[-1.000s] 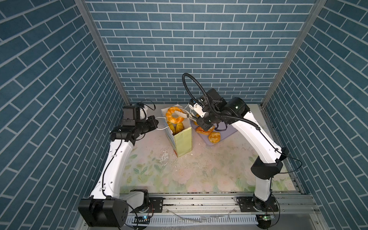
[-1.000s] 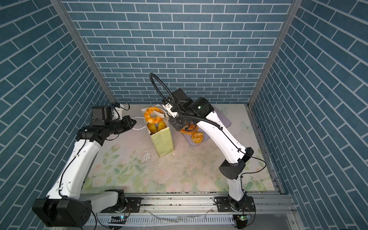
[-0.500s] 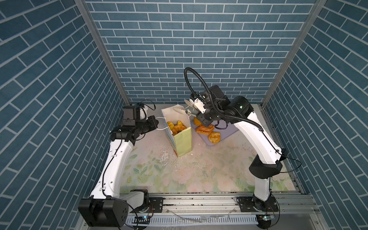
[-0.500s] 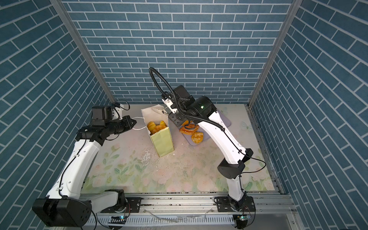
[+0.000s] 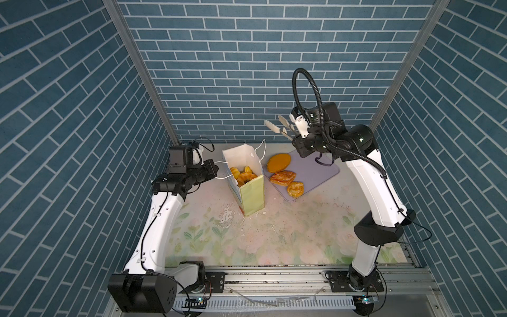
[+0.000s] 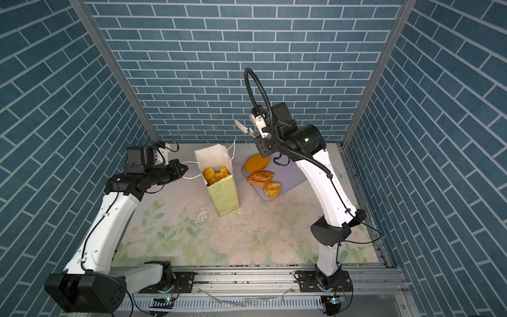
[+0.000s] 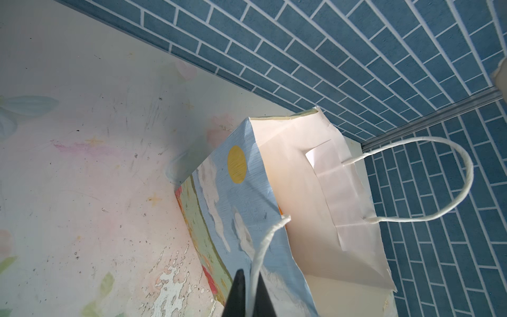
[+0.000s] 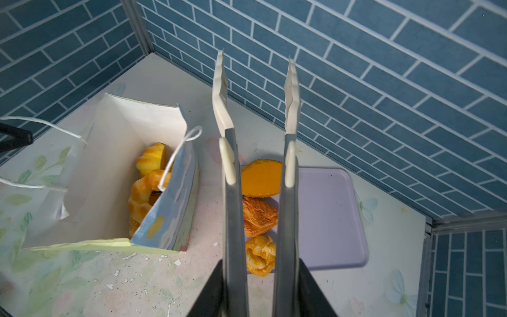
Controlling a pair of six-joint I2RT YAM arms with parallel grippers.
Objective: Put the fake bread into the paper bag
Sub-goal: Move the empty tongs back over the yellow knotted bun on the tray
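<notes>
The paper bag (image 5: pixel 251 189) (image 8: pixel 115 153) stands open mid-table with several pieces of fake bread (image 5: pixel 242 175) (image 8: pixel 145 186) inside. My left gripper (image 5: pixel 215 170) (image 7: pixel 250 274) is shut on the bag's white cord handle (image 7: pixel 263 247), left of the bag. On the lilac tray (image 5: pixel 315 170) lie a flat round bun (image 5: pixel 278 162) (image 8: pixel 260 178), a flaky pastry (image 5: pixel 282 177) (image 8: pixel 258 216) and a small roll (image 5: pixel 295 188) (image 8: pixel 260 255). My right gripper (image 5: pixel 297 131) (image 8: pixel 260 263) is part open, with white-tipped tongs (image 5: pixel 277 127) (image 8: pixel 219 104), high above the tray. The tongs gape open and hold nothing.
Blue brick walls close in the back and both sides. The floral table mat (image 5: pixel 274 233) has flaked white patches (image 5: pixel 226 219) in front of the bag. A metal rail (image 5: pixel 274 277) runs along the front edge.
The ring-shaped pastry held in the tongs over the bag's mouth now lies inside the bag. The right arm has risen and pulled back to the right with empty tongs. The left arm has held still.
</notes>
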